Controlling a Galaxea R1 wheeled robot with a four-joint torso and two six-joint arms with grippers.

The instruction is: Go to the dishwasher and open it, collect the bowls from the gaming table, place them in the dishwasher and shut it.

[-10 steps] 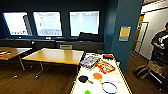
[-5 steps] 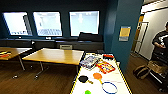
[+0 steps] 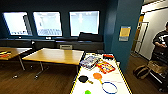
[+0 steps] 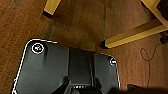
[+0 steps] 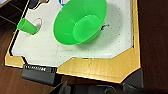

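Note:
The gaming table [image 3: 121,75], white-topped with a yellow edge, runs up the lower right of the head view. On it lie colourful game boxes [image 3: 89,61], an orange table-tennis paddle, a badminton racket with a blue rim [image 3: 109,87] and a bit of lime green [image 3: 87,92] at the near end. In the right wrist view the lime green bowl [image 5: 80,22] sits large on the white top [image 5: 40,47], close to the table's end, with the dark parts of my right gripper [image 5: 85,89] just off that end. My left gripper [image 4: 80,87] hangs over brown floor. The dishwasher is out of view.
A small green cup [image 5: 26,25] lies near the bowl. A black round object [image 3: 83,79] sits by the orange paddle. Plain wooden tables [image 3: 56,55] stand to the left. A person [image 3: 161,40] and a bag [image 3: 141,71] are at the right. Yellow table legs [image 4: 132,37] and a cable [image 4: 147,53] cross the floor.

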